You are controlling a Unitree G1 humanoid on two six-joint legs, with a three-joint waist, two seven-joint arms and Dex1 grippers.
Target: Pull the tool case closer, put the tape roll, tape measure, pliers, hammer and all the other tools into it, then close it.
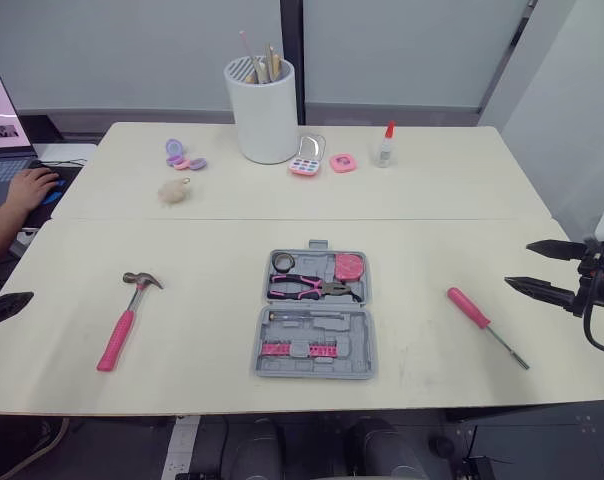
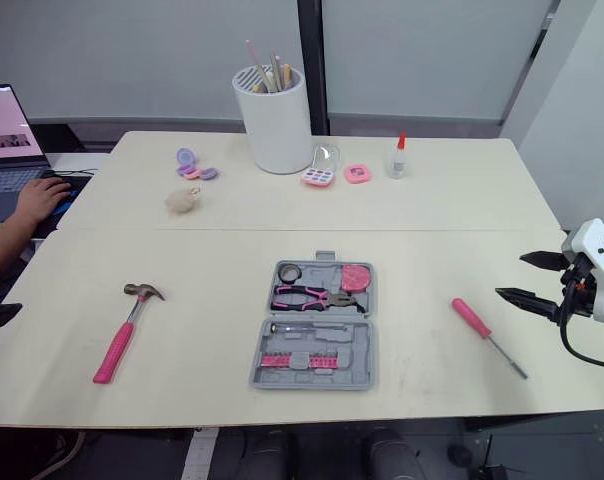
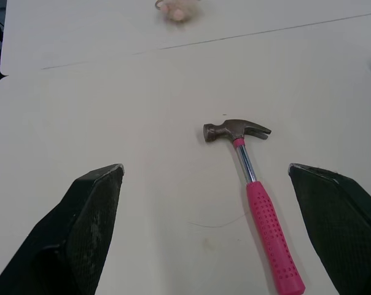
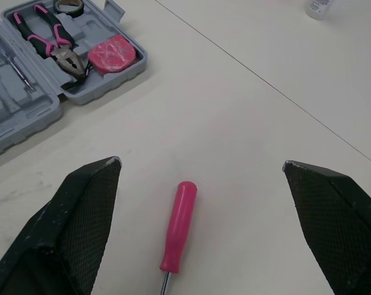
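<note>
From my head, the grey tool case lies opened flat at the middle of the worktop, close to its front edge. The far half holds the dark tape roll, the pink tape measure and the pink-handled pliers. The near half holds a thin tool and a row of pink bits (too small to tell apart). The hammer, with its steel head and pink grip, lies well to the left of the case. A pink-handled screwdriver lies to the right of it. My right pincer hangs over the worktop's right edge, spread wide and empty.

At my left wrist, my left pincer is just as wide and holds nothing. It hovers above the worktop, and the hammer lies between its fingers, head farthest from me.

At my right wrist, the screwdriver's pink handle lies on the worktop between the spread fingers. Beyond it is the case's corner with the pliers, tape measure and roll.
</note>
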